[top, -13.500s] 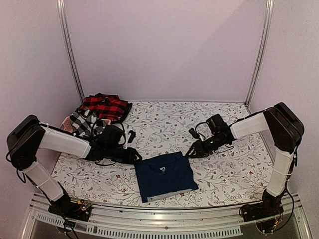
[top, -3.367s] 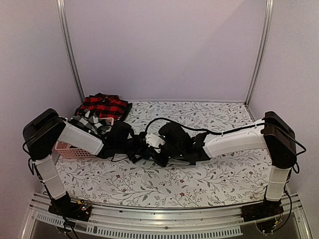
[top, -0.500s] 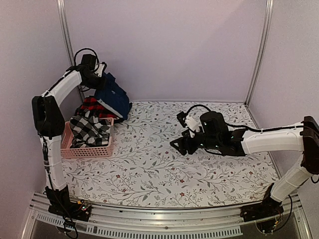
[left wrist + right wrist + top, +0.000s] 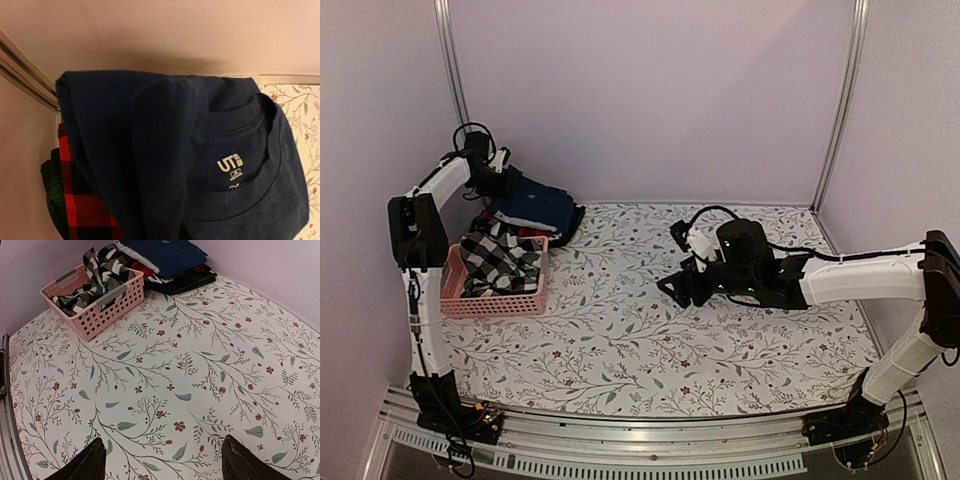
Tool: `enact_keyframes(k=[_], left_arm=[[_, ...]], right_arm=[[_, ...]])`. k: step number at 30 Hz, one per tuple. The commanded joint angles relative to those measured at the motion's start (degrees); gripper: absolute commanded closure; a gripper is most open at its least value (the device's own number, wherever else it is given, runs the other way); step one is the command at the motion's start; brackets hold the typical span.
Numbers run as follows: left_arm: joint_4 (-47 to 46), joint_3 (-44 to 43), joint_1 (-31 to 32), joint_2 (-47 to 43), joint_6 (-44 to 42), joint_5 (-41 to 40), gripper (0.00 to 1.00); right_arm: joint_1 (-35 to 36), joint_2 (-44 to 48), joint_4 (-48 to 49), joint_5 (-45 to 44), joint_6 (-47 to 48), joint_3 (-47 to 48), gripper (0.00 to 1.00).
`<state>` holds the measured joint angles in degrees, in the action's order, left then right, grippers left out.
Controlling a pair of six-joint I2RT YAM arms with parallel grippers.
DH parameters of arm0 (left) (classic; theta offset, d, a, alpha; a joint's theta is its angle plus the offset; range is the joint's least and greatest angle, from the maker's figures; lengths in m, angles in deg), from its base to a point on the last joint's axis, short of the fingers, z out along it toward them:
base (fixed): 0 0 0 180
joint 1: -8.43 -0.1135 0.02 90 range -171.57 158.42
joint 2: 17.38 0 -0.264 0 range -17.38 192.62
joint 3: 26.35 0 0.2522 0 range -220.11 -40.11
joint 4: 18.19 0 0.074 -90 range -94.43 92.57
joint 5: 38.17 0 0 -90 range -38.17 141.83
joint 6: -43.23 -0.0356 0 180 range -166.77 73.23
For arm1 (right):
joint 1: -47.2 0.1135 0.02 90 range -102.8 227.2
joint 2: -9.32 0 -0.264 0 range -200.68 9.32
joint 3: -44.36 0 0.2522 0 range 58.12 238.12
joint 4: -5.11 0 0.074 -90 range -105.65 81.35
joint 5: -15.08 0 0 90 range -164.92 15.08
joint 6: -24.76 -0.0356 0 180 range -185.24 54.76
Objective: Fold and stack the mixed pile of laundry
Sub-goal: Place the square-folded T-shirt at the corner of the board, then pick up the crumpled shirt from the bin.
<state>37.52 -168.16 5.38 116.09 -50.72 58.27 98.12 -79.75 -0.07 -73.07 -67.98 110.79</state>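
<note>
Now lowered onto red plaid stack [image 4: 80,205]: soft folded navy tee [image 4: 538,205], pinched by left gripper [image 4: 492,173]; right gripper [image 4: 162,460] spread wide.

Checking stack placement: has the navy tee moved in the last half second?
Yes. The navy tee came down toward the pink basket, from mid-air onto the red plaid piece.

Lab test booth: plain lilac walls [image 4: 650,100], aluminium posts [image 4: 838,110], floral-clothed table [image 4: 620,350].
</note>
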Motion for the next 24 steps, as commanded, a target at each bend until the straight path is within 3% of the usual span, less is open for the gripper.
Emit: enact_keyframes(k=[1,2,5,10,13,16,24], left_arm=[[-3.79,-3.46,-1.81,3.97,-3.44,-2.91,0.93],[-4.14,-3.64,-1.99,4.66,-3.79,-3.75,0.88],[-6.36,-3.14,-1.85,5.61,-3.82,-6.05,0.57],[-8.52,-2.60,-1.78,2.48,0.38,-17.24,0.24],[-9.29,1.56,-2.23,-3.82,3.61,-24.17,0.03],[-11.37,10.88,-3.16,-13.00,10.16,-23.33,0.00],[-15.88,42.32,-4.14,-37.28,20.62,-11.85,0.00]], right_arm=[[-0.34,-1.26,-1.02,0.61,0.42,2.61,0.22],[-0.37,-1.40,-1.21,0.62,0.49,2.97,0.22],[-0.25,-1.54,-2.23,0.53,0.72,3.76,0.22],[-0.31,-0.90,-3.63,-0.21,0.75,4.19,0.21],[-0.37,0.30,-3.92,-1.13,0.40,3.65,0.20],[-0.78,1.66,-4.03,-1.50,-0.13,3.00,0.17],[-5.15,6.61,-3.88,0.89,-1.07,0.12,0.09]])
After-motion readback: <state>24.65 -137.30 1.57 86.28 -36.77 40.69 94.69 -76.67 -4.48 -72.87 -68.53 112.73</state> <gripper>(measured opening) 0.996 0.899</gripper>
